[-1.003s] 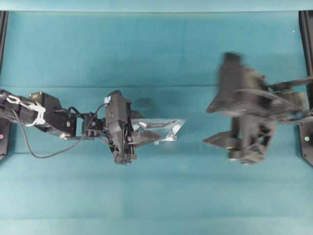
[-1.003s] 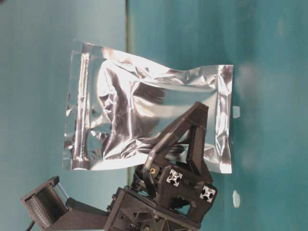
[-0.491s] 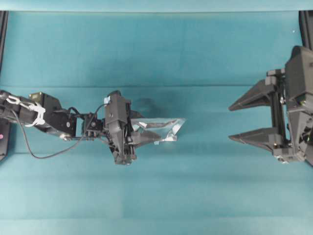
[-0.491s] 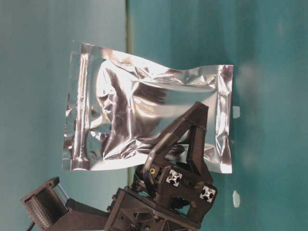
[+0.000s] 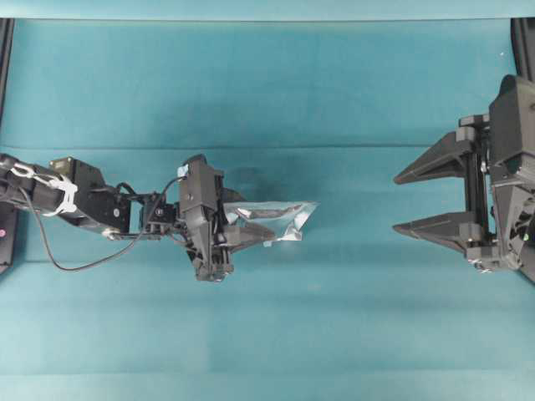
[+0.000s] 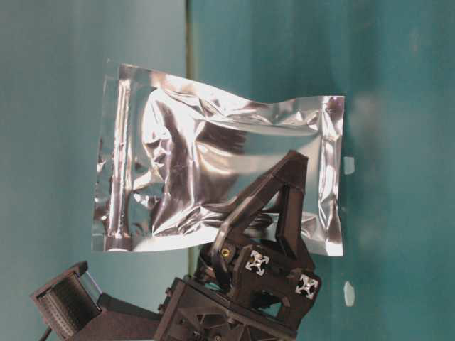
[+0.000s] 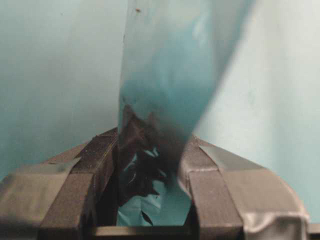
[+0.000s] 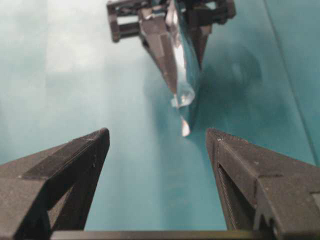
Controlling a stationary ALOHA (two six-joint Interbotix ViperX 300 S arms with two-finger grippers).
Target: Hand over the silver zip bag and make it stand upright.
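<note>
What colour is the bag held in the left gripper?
Shiny crinkled silver, with a darker reflective centre: the silver zip bag, clearest in the table-level view.

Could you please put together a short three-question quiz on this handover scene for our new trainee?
1. True or false: the left gripper is clamped on the silver bag.
2. How do the right gripper's jaws stand: A spread wide, B shut, C closed on the bag?
3. What lies between the right gripper and the bag in the overhead view?

Key
1. True.
2. A.
3. Only bare teal table; they are well apart.
</note>
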